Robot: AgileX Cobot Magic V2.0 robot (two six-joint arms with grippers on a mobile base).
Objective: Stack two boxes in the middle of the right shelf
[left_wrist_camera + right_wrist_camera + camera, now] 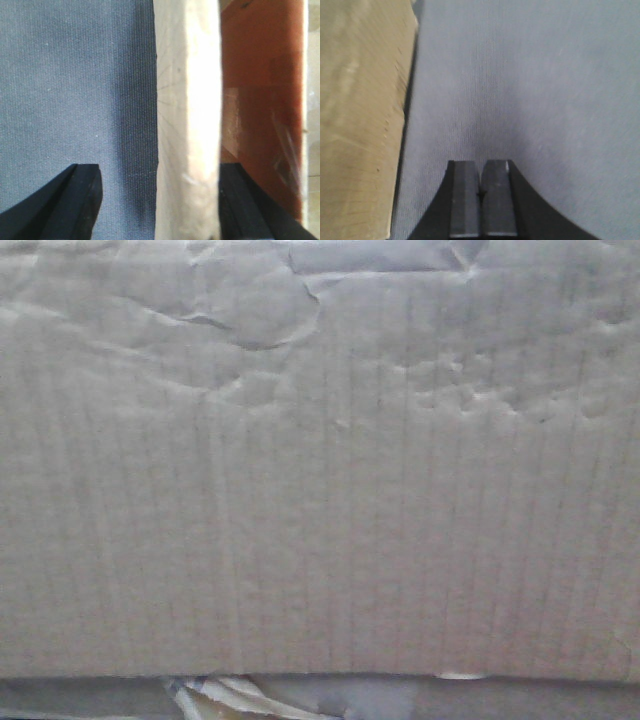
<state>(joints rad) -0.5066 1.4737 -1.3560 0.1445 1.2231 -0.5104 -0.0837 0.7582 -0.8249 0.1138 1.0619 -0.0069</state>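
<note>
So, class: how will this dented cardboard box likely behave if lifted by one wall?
Probably flexes rather than staying stiff: the cardboard box face is creased and dented. The wall edge straddled by the left gripper looks thin, so it may bend or tear.

Left hand (160,205): matte black curved fingers (80,205). Right hand (481,197): black, flat grey pads (466,200).
</note>
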